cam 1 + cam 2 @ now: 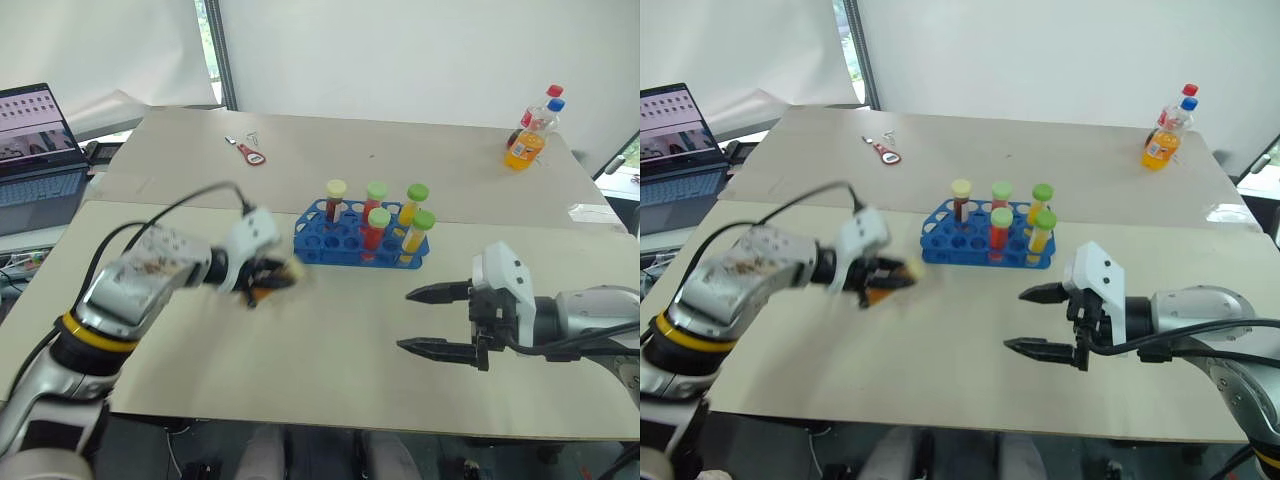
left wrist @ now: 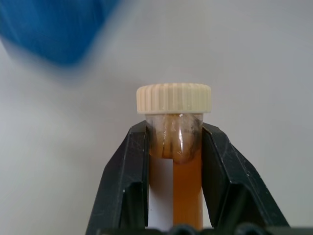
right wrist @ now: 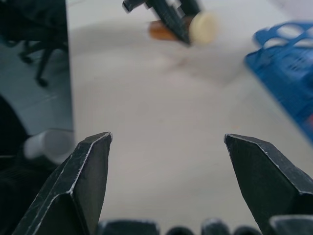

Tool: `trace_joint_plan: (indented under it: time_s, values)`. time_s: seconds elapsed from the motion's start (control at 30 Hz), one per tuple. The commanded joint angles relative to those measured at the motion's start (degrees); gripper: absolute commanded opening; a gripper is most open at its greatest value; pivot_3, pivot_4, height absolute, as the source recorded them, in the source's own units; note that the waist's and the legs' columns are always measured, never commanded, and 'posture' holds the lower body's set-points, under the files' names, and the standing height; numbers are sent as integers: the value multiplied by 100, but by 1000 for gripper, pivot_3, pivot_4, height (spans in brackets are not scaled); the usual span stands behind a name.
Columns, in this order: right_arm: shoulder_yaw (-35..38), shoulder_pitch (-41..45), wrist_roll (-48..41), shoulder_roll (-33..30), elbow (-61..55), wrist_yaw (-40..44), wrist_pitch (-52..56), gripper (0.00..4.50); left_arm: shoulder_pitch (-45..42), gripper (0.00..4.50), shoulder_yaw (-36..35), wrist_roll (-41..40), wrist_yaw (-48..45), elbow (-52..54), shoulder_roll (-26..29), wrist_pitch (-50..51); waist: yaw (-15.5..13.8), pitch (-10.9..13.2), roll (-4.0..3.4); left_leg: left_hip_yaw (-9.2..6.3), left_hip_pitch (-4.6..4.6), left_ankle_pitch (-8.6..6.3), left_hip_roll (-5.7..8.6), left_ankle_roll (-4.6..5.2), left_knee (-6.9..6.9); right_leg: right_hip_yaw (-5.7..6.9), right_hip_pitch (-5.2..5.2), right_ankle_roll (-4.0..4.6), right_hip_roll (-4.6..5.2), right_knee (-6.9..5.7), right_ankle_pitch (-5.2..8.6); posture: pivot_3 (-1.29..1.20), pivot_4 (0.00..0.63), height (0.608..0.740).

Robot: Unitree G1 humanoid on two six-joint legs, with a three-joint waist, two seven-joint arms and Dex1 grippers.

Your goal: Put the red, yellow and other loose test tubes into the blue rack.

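My left gripper [image 1: 272, 279] is shut on an amber-brown test tube [image 2: 187, 186] with a pale yellow cap [image 2: 173, 98]. It holds the tube above the table, just left of the blue rack [image 1: 312, 240]. The fingers [image 2: 128, 181] clamp the tube right below its cap. Several capped tubes stand upright in the rack: one pale-capped with dark liquid [image 1: 335, 200], and green-capped ones with red [image 1: 376, 228] and yellow [image 1: 417, 235] liquid. My right gripper [image 1: 424, 319] hovers open and holds nothing, right of and nearer than the rack. In the right wrist view the held tube [image 3: 177, 28] and the rack [image 3: 288, 58] lie ahead.
An orange soda bottle [image 1: 525, 145] with a red-capped bottle behind it stands at the far right of the back table. A red-handled tool [image 1: 250, 153] lies left of centre on the back table. An open laptop [image 1: 35, 150] sits off to the left. A seam [image 1: 200, 207] joins the two tables.
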State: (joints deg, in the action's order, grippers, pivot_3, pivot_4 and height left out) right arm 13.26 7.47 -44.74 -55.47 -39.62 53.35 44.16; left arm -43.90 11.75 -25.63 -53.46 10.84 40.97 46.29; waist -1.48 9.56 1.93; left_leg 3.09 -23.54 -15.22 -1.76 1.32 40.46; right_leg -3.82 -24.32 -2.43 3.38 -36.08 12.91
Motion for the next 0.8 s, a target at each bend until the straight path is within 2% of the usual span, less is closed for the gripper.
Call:
trace_joint_plan:
  time_s: [0.03, 0.13, 0.23, 0.4, 0.8]
  values:
    - [290, 113, -2, 26, -165, -327, -75, 4089, -401, 925, -445, -15, 216, -668, -715, -791, 31, -4, -7, 3, 4, -2, 5, 4, 0, -8, 4, -4, 4, 2, -2, 0, 150, 733]
    - [197, 569, -165, 167, -198, -1126, 423, 4089, -523, 925, -730, 14, 576, -1230, -1396, -1257, 118, -4, -8, 3, 11, -5, 4, 8, 0, -15, 4, -5, 4, -3, -3, 0, 150, 733]
    - [44, 847, -107, 227, -305, -1721, 792, 4089, -494, 925, -740, 256, 638, -1734, -1839, -2034, 128, -4, -7, -6, 7, -5, 1, 8, -2, -13, -1, -2, -1, -6, -3, 0, 150, 733]
    - [-9, 1090, -294, 261, -426, -2195, 1189, 4089, -529, 925, -704, 601, 729, -2511, -2261, -2941, 106, -4, -7, -5, -3, -6, 5, 10, -6, -13, -6, -3, 4, 2, -4, 0, 150, 733]
    - [131, 1047, -858, 274, -870, -2918, 1847, 4089, -797, 924, -804, 1069, 840, -4242, -2988, -4433, 80, -4, -7, -11, -13, -6, 6, 10, -4, -11, -6, -7, 4, 6, -6, 0, 150, 733]
